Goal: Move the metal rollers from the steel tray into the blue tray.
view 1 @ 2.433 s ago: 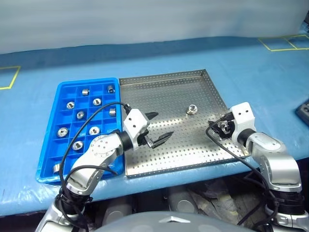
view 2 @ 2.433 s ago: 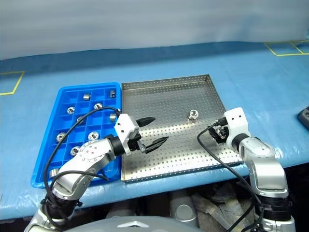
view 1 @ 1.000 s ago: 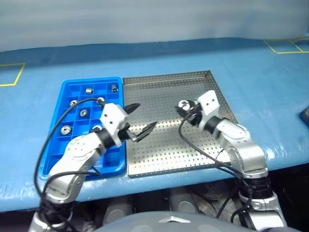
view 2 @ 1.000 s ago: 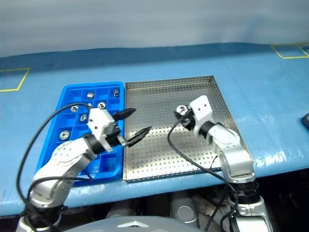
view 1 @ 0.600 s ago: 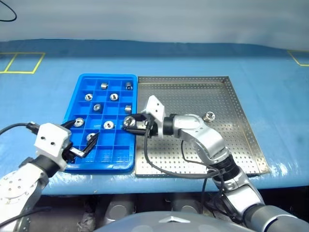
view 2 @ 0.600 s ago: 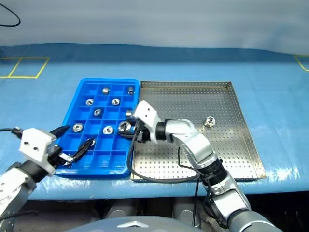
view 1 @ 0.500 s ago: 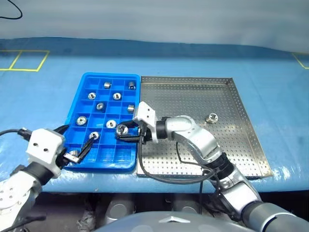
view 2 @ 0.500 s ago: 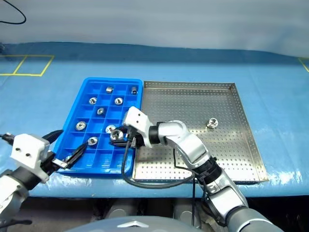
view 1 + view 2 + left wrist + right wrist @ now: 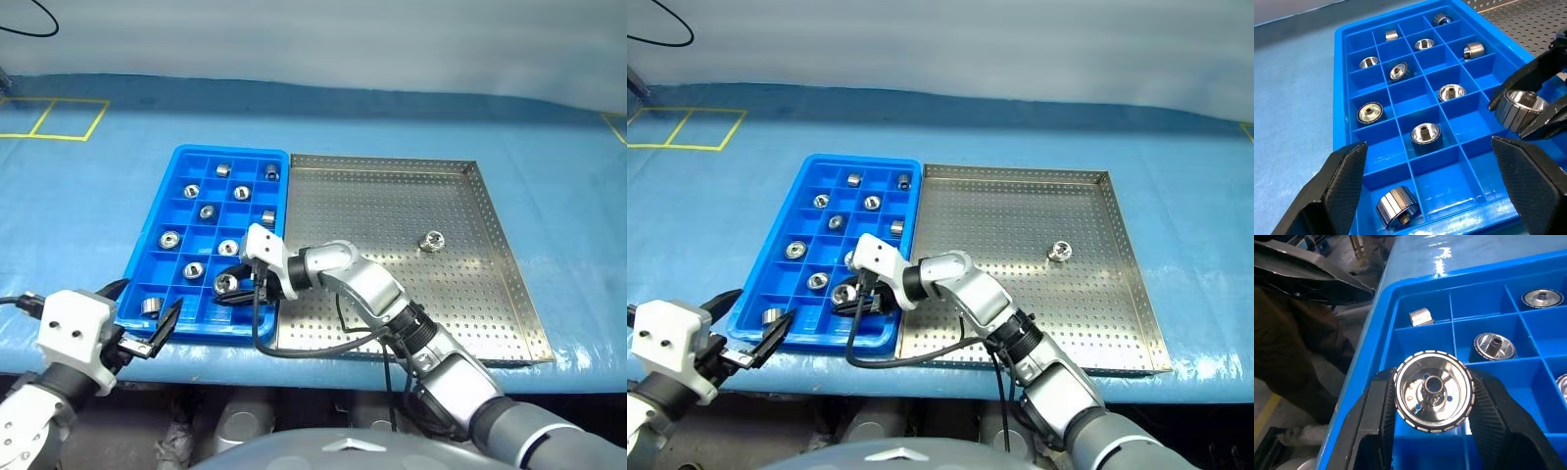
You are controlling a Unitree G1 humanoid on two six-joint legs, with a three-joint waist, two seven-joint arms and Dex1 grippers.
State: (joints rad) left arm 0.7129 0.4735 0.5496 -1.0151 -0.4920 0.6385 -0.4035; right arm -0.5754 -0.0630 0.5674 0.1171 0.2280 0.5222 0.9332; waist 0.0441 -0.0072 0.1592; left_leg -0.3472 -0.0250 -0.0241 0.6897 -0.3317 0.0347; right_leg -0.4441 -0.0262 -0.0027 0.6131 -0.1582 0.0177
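My right gripper (image 9: 230, 286) is shut on a metal roller (image 9: 1432, 390), a shiny ring with a dark centre hole. It holds the roller just above the near right compartments of the blue tray (image 9: 220, 331). Several rollers (image 9: 1425, 133) lie in other compartments of that tray. A single roller (image 9: 431, 238) lies on the perforated floor of the steel tray (image 9: 392, 196), toward its right side. My left gripper (image 9: 142, 308) is open and empty, low at the blue tray's near left corner, pointing across the tray.
Both trays stand side by side on a blue table cover (image 9: 549, 157), with the table's front edge just below them. Yellow tape marks (image 9: 49, 117) lie at the far left. Black cables hang from both wrists.
The right gripper carried its roller leftward from the steel tray to over the blue tray. The left gripper drew back and left to the tray's near corner. The view also shifted.
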